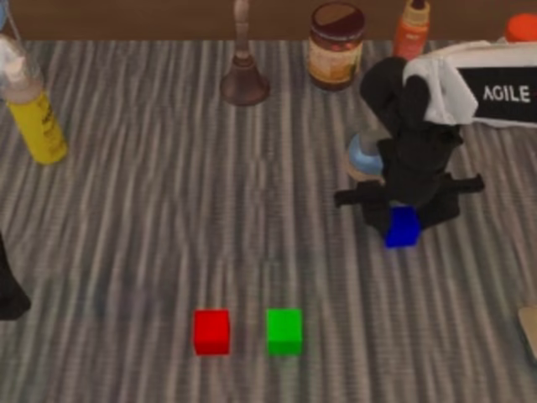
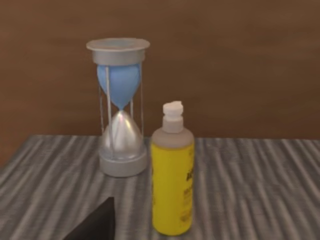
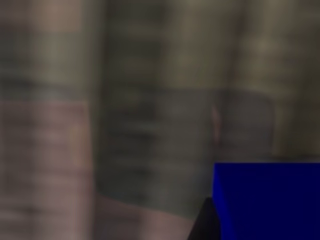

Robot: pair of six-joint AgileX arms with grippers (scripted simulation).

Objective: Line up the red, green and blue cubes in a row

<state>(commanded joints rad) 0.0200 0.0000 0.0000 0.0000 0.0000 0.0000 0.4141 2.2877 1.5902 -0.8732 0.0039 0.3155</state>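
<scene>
The right gripper (image 1: 401, 220) was clamped on the blue cube (image 1: 402, 227) at the table's right, so the open slot just right of the green cube (image 1: 284, 331), beside the red cube (image 1: 211, 332), lay toward the near-left of it, with 2 cubes already placed.

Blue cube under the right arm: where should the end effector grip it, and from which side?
Grip the blue cube on two opposite vertical faces, coming straight down from above. It sits flat on the table with clear space around it, and the right end effector is already directly over it.
</scene>
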